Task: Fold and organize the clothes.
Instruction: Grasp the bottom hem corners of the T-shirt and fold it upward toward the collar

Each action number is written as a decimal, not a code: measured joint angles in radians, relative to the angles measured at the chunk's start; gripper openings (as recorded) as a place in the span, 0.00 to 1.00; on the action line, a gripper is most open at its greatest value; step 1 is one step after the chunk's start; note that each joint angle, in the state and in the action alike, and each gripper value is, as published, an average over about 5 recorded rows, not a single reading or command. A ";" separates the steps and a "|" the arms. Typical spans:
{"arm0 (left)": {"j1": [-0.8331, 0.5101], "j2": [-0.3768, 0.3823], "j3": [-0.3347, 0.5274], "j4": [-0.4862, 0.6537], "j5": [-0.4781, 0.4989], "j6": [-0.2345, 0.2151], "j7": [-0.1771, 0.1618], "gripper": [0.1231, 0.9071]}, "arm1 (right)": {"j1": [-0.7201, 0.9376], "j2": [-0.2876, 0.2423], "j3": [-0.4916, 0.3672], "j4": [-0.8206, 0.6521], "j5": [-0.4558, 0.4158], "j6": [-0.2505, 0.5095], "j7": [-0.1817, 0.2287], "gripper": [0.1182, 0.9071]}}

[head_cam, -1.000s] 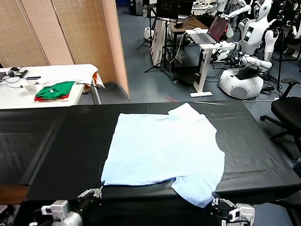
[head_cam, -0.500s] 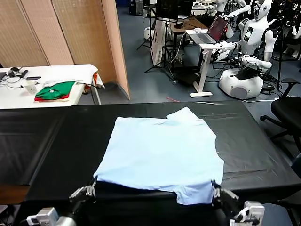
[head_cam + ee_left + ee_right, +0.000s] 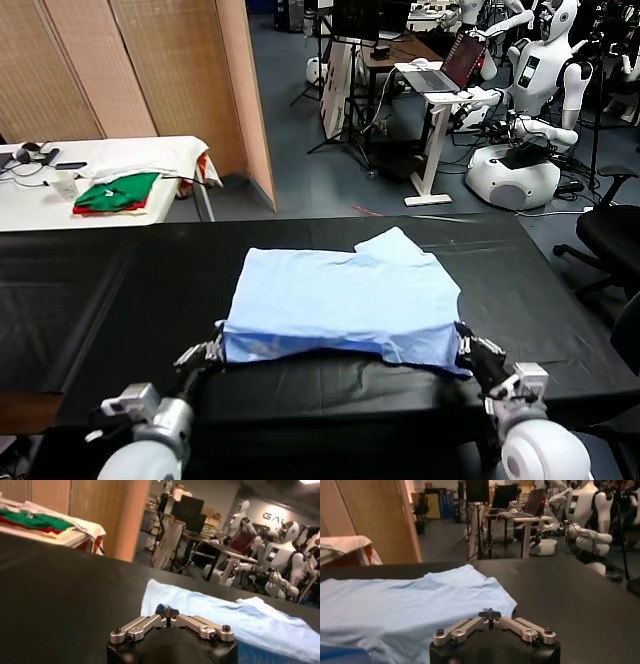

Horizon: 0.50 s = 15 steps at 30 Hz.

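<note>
The pale sky-blue T-shirt (image 3: pixel 340 295) lies on the black table (image 3: pixel 120 290), its near hem raised off the surface and doubled back over the body. My left gripper (image 3: pixel 213 352) is shut on the hem's near left corner; blue cloth shows at its fingertips (image 3: pixel 167 611) in the left wrist view. At the near right corner my right gripper (image 3: pixel 463 345) is shut on the T-shirt too, its jaws together (image 3: pixel 490 613). One sleeve (image 3: pixel 392 243) lies flat at the far edge. The T-shirt (image 3: pixel 395 600) spreads out beyond the right gripper.
A white side table at the far left carries green-and-red folded garments (image 3: pixel 118 191) and a white cloth (image 3: pixel 150 155). A wooden screen (image 3: pixel 150 70) stands behind it. An office chair (image 3: pixel 610 235) is at the right, with a laptop desk (image 3: pixel 445 75) and white robots (image 3: pixel 530 90) beyond.
Both grippers have risen from the table's near edge and moved away from me, carrying the near hem up and over the shirt. The visible shirt is now shorter.
</note>
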 joint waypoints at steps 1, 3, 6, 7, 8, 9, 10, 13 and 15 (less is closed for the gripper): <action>-0.013 0.006 0.008 0.014 0.001 0.000 0.000 0.03 | 0.009 0.000 -0.007 -0.010 -0.003 0.001 -0.003 0.03; -0.036 0.017 0.020 0.037 0.003 0.000 0.001 0.03 | 0.025 0.000 -0.019 -0.031 -0.008 0.003 -0.008 0.03; -0.063 0.033 0.033 0.067 0.007 0.001 0.001 0.03 | 0.043 0.002 -0.035 -0.059 -0.011 0.007 -0.013 0.03; -0.071 0.038 0.036 0.076 0.008 0.001 0.001 0.03 | 0.047 0.003 -0.039 -0.067 -0.013 0.008 -0.014 0.03; -0.079 0.043 0.039 0.085 0.009 0.002 0.001 0.03 | 0.051 0.004 -0.043 -0.073 -0.014 0.009 -0.015 0.03; -0.087 0.047 0.040 0.092 0.009 0.002 0.000 0.03 | 0.055 0.006 -0.047 -0.079 -0.016 0.010 -0.015 0.03; -0.094 0.051 0.041 0.099 0.010 0.002 0.000 0.03 | 0.059 0.008 -0.051 -0.084 -0.018 0.010 -0.016 0.03; -0.114 0.065 0.040 0.117 0.017 0.002 -0.001 0.03 | 0.066 0.012 -0.061 -0.099 -0.024 0.011 -0.016 0.03; -0.126 0.075 0.036 0.128 0.028 0.000 0.000 0.03 | 0.071 0.014 -0.069 -0.108 -0.026 0.012 -0.016 0.05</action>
